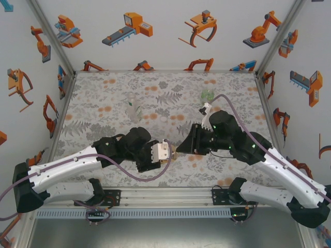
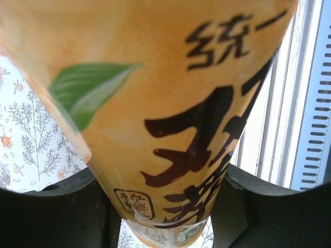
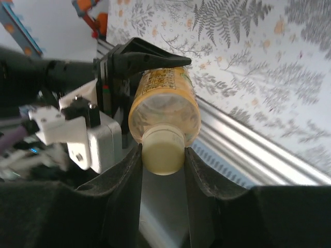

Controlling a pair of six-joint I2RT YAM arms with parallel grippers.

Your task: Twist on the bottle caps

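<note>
Amber bottle (image 3: 164, 106) clamped in left fingers (image 2: 51, 212); right fingers (image 3: 124, 191) closed on pale yellow cap (image 3: 163, 152) at its neck.

Open table (image 1: 170, 90) between clear bottle (image 1: 133, 108) and green bottle (image 1: 208, 96).

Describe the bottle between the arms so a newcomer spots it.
Go to the front middle of the table. There the left fingers hold the amber bottle sideways, right fingers on its pale yellow cap. Orange-labelled, unlike the clear bottle and green bottle farther back.
</note>
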